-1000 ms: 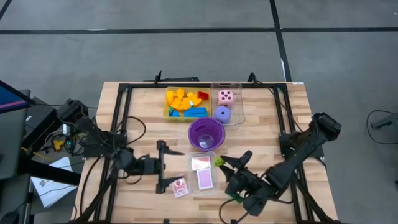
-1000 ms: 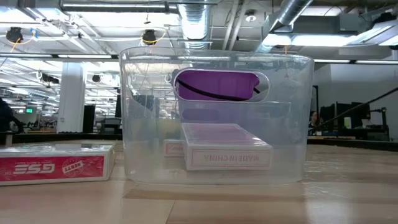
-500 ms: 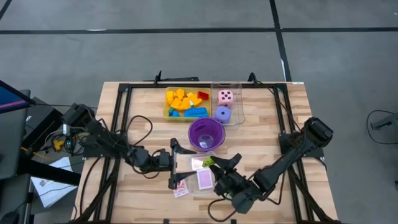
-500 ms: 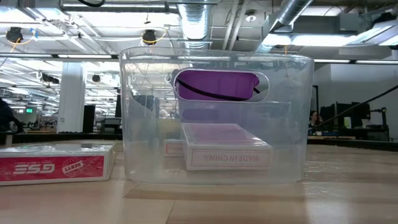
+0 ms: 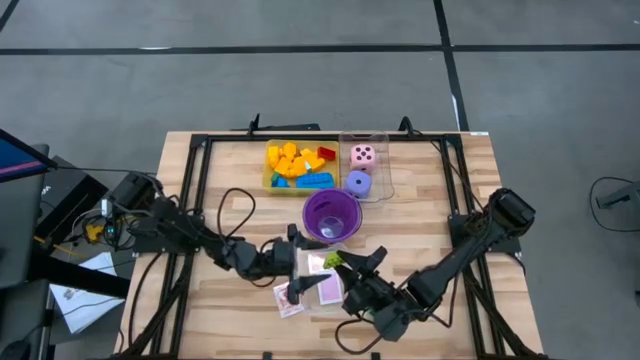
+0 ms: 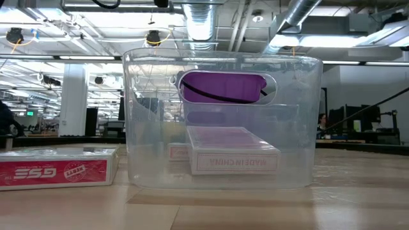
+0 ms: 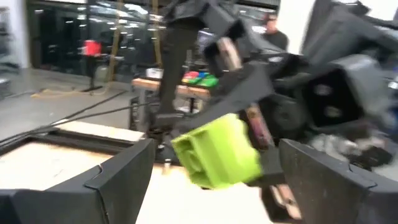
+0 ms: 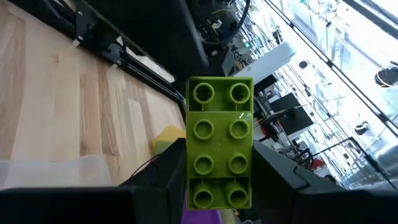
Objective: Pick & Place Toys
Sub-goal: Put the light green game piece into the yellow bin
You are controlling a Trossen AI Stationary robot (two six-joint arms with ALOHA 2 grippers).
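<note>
left claw spread wide, sliding in closer toward the green brick, right claw staying clamped on it over the clear tray

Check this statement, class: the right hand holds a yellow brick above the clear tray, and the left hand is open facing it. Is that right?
Not quite: the brick is green, not yellow, as the right wrist view shows plainly. The rest stands: the right hand holds it above the clear tray, and the left hand is open, facing it.
</note>
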